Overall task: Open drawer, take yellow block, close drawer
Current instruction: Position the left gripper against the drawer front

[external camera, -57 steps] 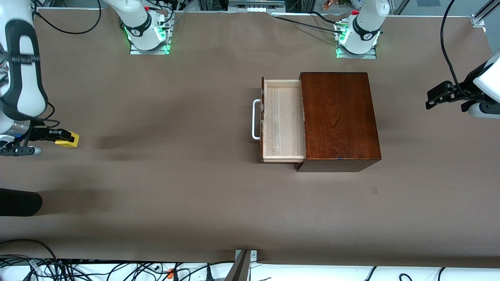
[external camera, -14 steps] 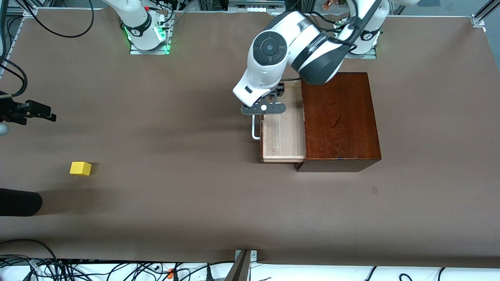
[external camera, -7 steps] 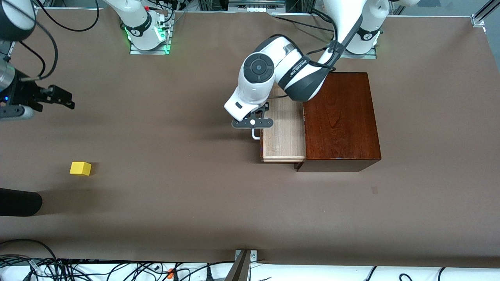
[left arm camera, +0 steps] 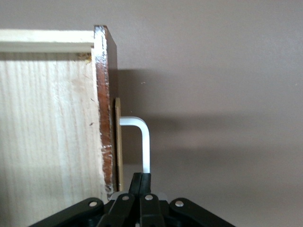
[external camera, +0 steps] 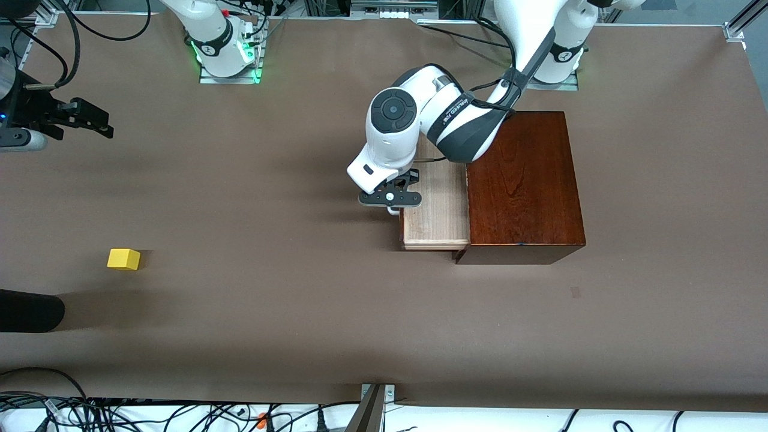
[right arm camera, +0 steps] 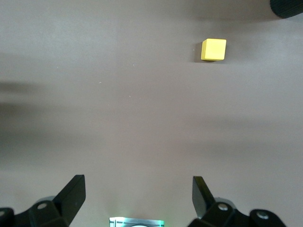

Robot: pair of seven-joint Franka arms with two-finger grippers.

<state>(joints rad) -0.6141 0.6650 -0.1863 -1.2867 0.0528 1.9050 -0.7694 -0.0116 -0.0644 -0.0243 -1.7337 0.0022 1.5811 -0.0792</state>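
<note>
The drawer (external camera: 437,207) stands pulled out of the dark wooden box (external camera: 522,180), its pale inside bare. My left gripper (external camera: 390,198) is shut, fingertips pressed together, right at the white bar handle (external camera: 393,210) in front of the drawer. In the left wrist view the fingertips (left arm camera: 142,178) meet over the handle (left arm camera: 145,142), beside the dark drawer front (left arm camera: 105,109); nothing shows between them. The yellow block (external camera: 123,259) lies on the table toward the right arm's end, also in the right wrist view (right arm camera: 213,49). My right gripper (external camera: 90,123) hangs open above the table, apart from the block.
A dark rounded object (external camera: 27,311) lies at the table's edge, nearer the front camera than the block. Cables run along the near edge. Both arm bases (external camera: 228,54) stand at the back. The brown mat (external camera: 270,180) stretches between block and box.
My left gripper closed and came down over the drawer handle. The right gripper, which carried the yellow block four seconds ago, has let it go and drifted away from it. The drawer has not moved.
</note>
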